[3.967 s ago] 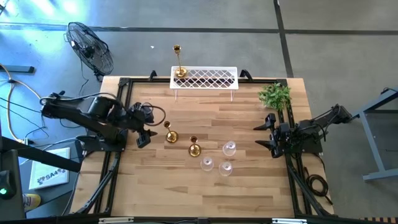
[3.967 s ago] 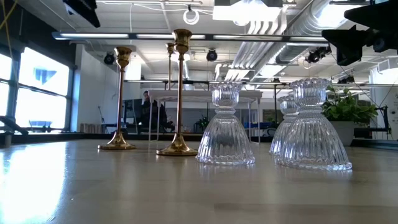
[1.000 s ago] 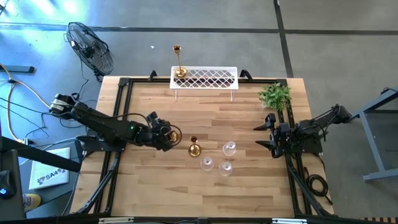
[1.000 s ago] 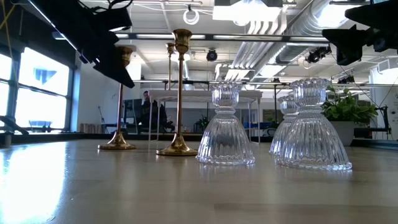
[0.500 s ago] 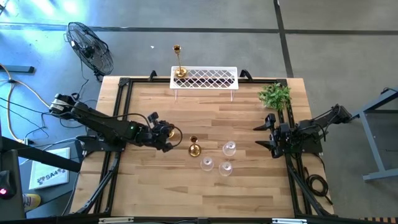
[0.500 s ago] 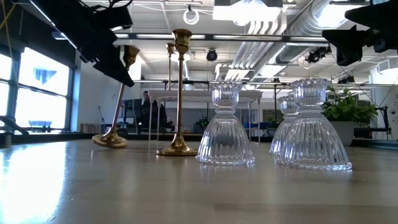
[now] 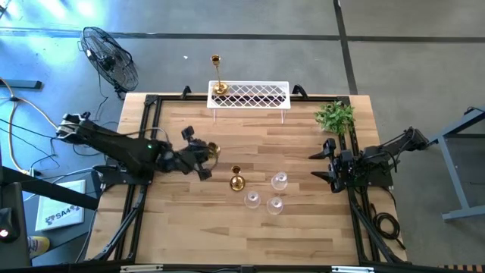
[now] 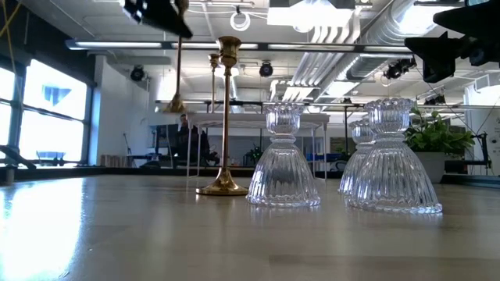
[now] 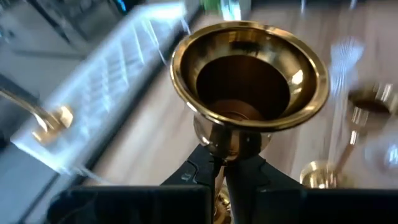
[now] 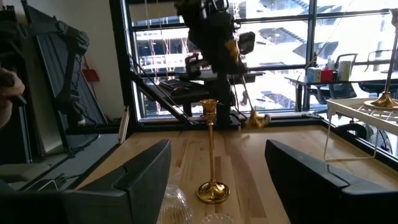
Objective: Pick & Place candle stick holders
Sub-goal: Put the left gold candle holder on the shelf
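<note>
High view: left gripper has come up off the table w/ a gold holder pinched at the stem; a sec ago that holder stood on the wood. Second gold holder and the glass holders sit mid-table, third gold one on the white rack. Low view: lifted holder's base hangs clear of the table. Left wrist view: fingers pressed on the stem below the cup. Right gripper waits at the right edge, spread, empty. Pick done; prob. rack next.

— Where is open board?
— Across the middle, between the white lattice rack and the standing gold holder.
— Obstacles?
— Three glass holders clustered beside it; the plant near the right edge.
</note>
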{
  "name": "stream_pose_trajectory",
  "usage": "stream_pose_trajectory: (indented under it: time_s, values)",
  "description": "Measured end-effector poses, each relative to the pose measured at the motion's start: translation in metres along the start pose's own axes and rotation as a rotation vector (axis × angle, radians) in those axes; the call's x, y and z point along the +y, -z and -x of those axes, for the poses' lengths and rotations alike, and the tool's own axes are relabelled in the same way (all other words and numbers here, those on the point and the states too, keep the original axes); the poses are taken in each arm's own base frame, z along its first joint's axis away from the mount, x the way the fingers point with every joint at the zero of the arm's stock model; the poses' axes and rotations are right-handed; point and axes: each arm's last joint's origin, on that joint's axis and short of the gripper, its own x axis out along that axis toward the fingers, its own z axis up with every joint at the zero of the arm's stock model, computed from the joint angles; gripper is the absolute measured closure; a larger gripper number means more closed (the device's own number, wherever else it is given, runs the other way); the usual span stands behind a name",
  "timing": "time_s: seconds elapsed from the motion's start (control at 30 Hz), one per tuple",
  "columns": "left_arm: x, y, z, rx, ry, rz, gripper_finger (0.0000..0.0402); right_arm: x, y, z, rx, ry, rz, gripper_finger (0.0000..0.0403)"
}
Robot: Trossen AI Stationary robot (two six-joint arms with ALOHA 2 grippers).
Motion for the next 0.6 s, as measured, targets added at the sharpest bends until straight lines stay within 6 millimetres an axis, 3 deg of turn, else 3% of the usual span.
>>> stream_pose_trajectory:
  time_s: [0.13, 0.27, 0.6]
  values:
    - [0.022, -0.028, 0.019, -0.091, -0.001, -0.001, 0.0393, 0.0, 0.0, 0.0, -0.001, 0.0, 0.001, 0.0146]
    - [0.05, -0.048, 0.025, -0.156, 0.021, 0.017, 0.0393, 0.0, 0.0, 0.0, -0.001, 0.0, 0.001, 0.0146]
    - [0.118, -0.079, -0.003, -0.321, 0.054, 0.061, 0.0394, 0.0, -0.001, 0.0, -0.008, 0.004, 0.0, 0.0146]
